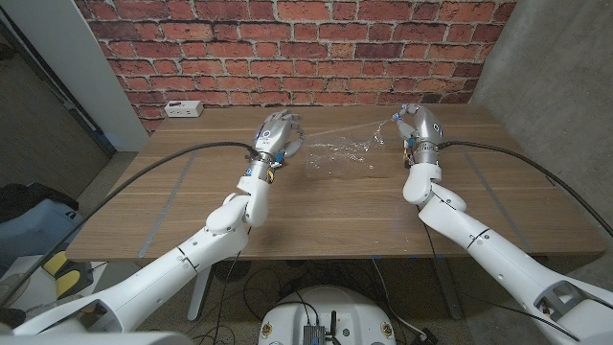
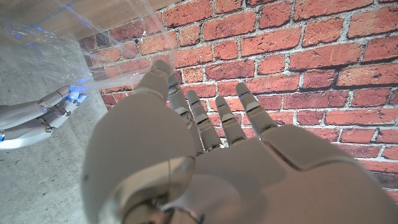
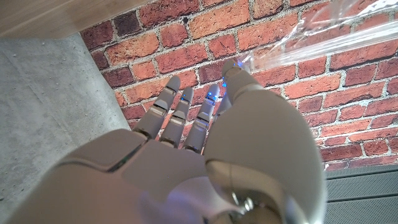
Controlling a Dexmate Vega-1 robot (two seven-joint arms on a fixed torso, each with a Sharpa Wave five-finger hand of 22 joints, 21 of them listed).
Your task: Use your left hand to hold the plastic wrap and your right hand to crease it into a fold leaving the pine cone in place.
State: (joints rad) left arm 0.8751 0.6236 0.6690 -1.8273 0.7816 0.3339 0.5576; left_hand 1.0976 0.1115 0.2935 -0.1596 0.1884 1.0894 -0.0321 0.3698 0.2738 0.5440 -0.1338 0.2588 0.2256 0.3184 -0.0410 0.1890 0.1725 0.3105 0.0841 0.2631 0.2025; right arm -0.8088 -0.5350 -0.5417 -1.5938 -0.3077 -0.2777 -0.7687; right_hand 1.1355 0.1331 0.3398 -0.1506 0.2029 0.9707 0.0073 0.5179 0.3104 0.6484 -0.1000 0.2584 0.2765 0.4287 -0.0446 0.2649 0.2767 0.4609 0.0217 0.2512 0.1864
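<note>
Your left hand point(image 1: 279, 131) is raised above the far middle of the wooden table point(image 1: 326, 206), fingers together and reaching forward, pinching one edge of the plastic wrap point(image 1: 337, 150); in the left wrist view the clear film point(image 2: 74, 43) runs off the thumb tip, with the fingers point(image 2: 205, 121) lying close side by side against the brick wall point(image 2: 298, 56). Your right hand point(image 1: 415, 126) is lifted at the far right of the table, thumb and fingertips closed on the other end of the wrap; the right wrist view shows the film point(image 3: 323, 46) drawn taut from the thumb tip, the remaining fingers point(image 3: 180, 115) extended and near one another. Between the two hands the wrap hangs as a crumpled, glinting sheet, its lower folds sagging to the tabletop between them. Whether a pine cone lies in it you cannot tell from these views. A white box sits at the table's far left corner, against the wall.
</note>
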